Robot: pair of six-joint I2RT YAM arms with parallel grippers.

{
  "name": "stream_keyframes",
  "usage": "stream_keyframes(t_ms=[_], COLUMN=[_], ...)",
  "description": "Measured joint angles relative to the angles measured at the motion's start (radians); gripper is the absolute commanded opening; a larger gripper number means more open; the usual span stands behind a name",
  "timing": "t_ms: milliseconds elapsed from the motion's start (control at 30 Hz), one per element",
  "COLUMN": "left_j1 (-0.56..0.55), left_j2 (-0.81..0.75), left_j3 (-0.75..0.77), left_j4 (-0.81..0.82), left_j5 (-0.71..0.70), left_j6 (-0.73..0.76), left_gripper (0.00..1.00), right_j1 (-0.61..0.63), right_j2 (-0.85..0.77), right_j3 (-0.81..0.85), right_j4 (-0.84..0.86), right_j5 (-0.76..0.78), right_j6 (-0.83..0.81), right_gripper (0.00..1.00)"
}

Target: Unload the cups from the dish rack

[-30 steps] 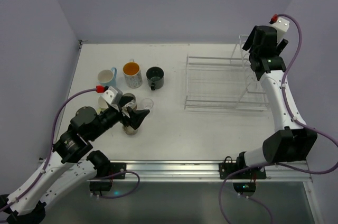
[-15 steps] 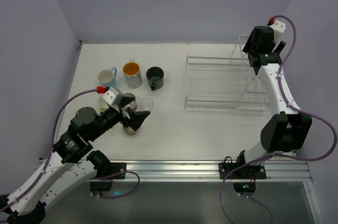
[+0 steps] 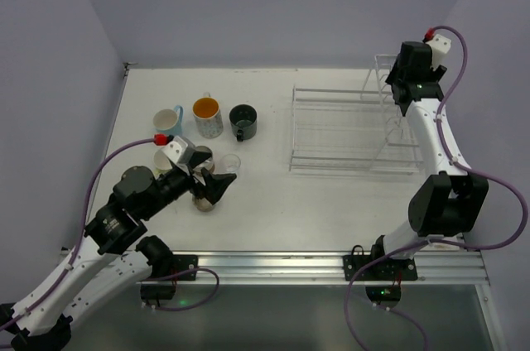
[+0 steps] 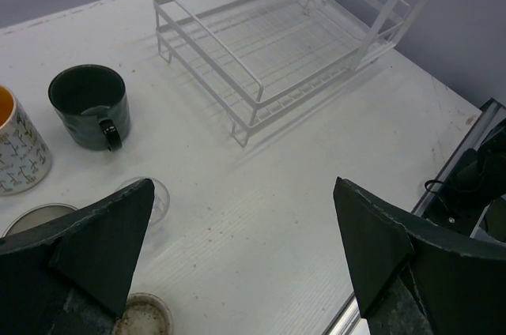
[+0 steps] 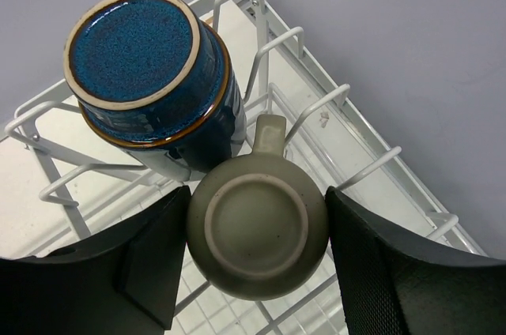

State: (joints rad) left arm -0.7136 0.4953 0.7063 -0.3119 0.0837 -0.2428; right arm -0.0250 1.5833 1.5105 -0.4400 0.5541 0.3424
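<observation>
Swung tighter onto tall end of dish rack (image 3: 352, 132) with right gripper (image 5: 257, 201), pinching upturned pale green cup (image 5: 257, 236) beside navy cup (image 5: 150, 66). Spread wide left of rack: left gripper (image 4: 243, 193), over white table (image 3: 273, 194), lilac walls (image 3: 248, 3).

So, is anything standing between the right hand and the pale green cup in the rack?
Nothing visible. The right hand has the pale green cup directly between its fingers; the navy cup sits close beside it.

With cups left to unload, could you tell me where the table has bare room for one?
Free: the strip between the black mug and the dish rack, and the table in front of the rack. Crowded: the cups clustered around the left gripper.
</observation>
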Motion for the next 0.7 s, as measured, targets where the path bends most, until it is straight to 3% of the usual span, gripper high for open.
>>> stream_keyframes(t_ms=[100, 333, 567, 700], left_j1=[0.0, 0.0, 0.0, 0.001], left_j2=[0.008, 0.033, 0.075, 0.121], left_j3=[0.0, 0.0, 0.0, 0.0], left_j4=[0.0, 0.001, 0.023, 0.071], left_j5=[0.0, 0.0, 0.029, 0.089], left_j6=[0.0, 0.0, -0.019, -0.079], left_gripper=[1.0, 1.0, 0.99, 0.95], right_j1=[0.0, -0.001, 0.015, 0.087], right_j2=[-0.007, -0.117, -0.359, -0.536], right_j3=[-0.008, -0.073, -0.226, -0.381], right_j4=[0.006, 0.023, 0.098, 0.141], right_j5=[-0.003, -0.061, -0.159, -0.265], right_j6=[0.001, 0.018, 0.083, 0.138], right_gripper=[0.39, 0.36, 0.36, 0.34])
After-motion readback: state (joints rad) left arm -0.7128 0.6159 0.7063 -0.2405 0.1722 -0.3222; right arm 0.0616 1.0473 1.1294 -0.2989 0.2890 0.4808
